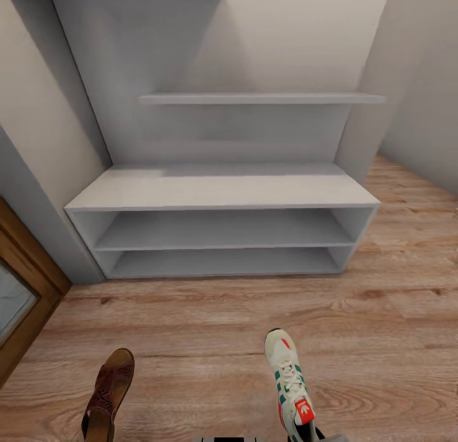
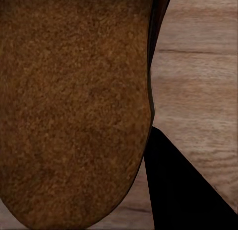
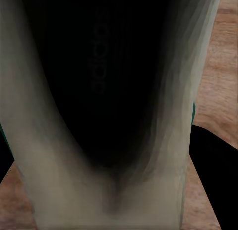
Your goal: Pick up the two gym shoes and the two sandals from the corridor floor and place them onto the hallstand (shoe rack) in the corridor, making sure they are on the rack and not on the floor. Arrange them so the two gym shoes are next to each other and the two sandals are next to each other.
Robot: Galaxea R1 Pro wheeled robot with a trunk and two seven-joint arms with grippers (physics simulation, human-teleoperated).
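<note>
A brown leather-look sandal (image 1: 109, 391) and a cream-white green-striped gym shoe (image 1: 290, 381) hang before the pale grey two-shelf hallstand (image 1: 222, 191), above the wood-plank floor (image 1: 210, 340). The wrist views add the sandal's grainy insole (image 2: 74, 111) and the shoe's dark interior (image 3: 104, 76); jaw states cannot be told.

Home corridor/entry: pale hallstand (image 1: 222, 191) w/ two open shelf levels against far wall, wood-plank floor (image 1: 381, 315), wooden door frame (image 1: 28, 270) at left.

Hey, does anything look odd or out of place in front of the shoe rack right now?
Nothing is damaged or spilled. One sandal and one gym shoe sit well apart low in the head view, toes toward the hallstand, over the corridor floor. Each wrist view shows its shoe right up close, so they seem held. The hallstand's shelves carry no shoes yet.
</note>
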